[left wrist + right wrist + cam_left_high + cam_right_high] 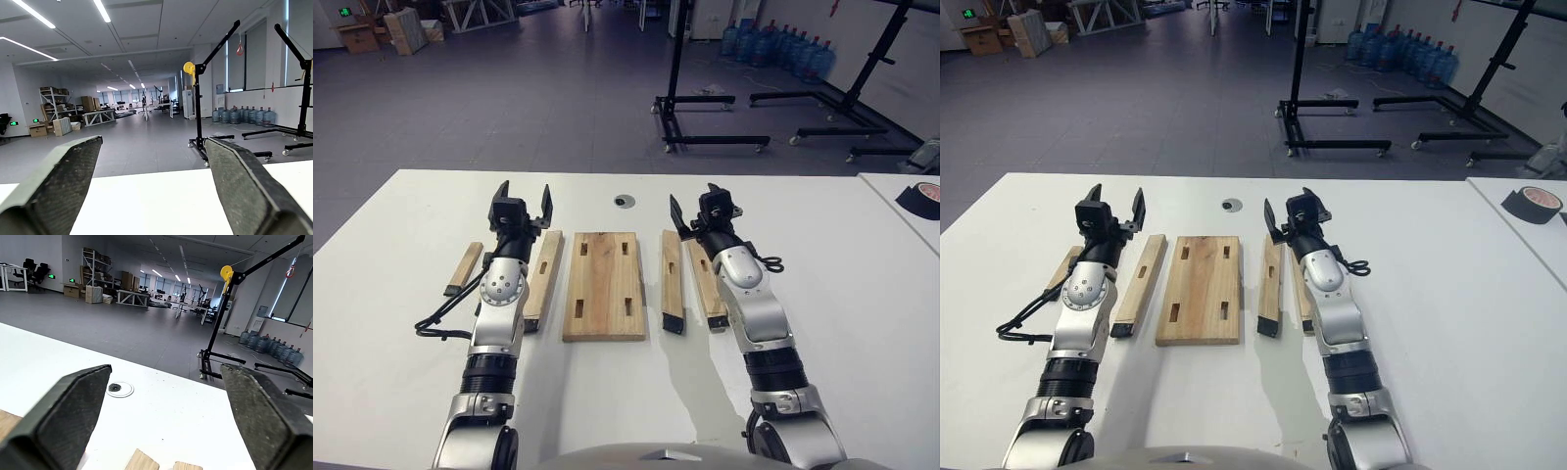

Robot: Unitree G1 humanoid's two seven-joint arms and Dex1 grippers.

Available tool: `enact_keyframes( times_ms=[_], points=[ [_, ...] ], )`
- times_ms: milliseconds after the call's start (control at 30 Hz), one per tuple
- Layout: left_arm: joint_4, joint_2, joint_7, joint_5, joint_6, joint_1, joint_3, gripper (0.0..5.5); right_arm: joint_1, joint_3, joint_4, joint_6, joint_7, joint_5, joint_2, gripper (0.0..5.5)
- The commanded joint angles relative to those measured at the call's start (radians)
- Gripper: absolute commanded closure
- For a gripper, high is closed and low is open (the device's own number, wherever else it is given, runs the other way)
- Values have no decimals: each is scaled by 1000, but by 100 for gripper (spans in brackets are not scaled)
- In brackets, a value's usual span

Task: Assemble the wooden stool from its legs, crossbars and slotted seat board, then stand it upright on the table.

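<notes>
The slotted seat board [604, 284] lies flat in the middle of the white table [842, 255]. To its left lie a slotted wooden bar [545, 277] and a shorter piece [465, 266]. Two more wooden pieces [672, 279] [705, 284] lie to its right. My left gripper [523, 199] hovers open over the far end of the left pieces, holding nothing; its fingers [54, 191] frame bare table. My right gripper [695, 208] is open above the far ends of the right pieces, whose tips [142, 461] show beneath its fingers [264, 416].
A round cable grommet [625, 201] sits in the table beyond the board. A black tape roll [920, 196] lies on the neighbouring table at the far right. A black cable [435, 323] loops beside my left arm. Black wheeled stands [705, 117] are on the floor behind.
</notes>
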Motion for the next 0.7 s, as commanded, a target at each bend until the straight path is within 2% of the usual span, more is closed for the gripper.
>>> enact_keyframes(
  times_ms=[33,233,433,567,700],
  points=[
    [-10,3,-4,-17,27,-3,12,164,-55,4,31,-22,26,-26,-47,143],
    [-17,20,-4,-13,38,-13,22,164,-113,-4,122,-100,33,-31,-72,143],
    [9,1,-1,-10,20,-25,12,164,-71,-81,131,-162,-26,14,-39,143],
    [24,-5,13,14,6,-34,-2,164,-3,-143,83,-103,-97,66,18,143],
    [-1,-5,22,31,-5,-10,-10,164,61,-215,34,74,-52,134,-40,143]
  ],
)
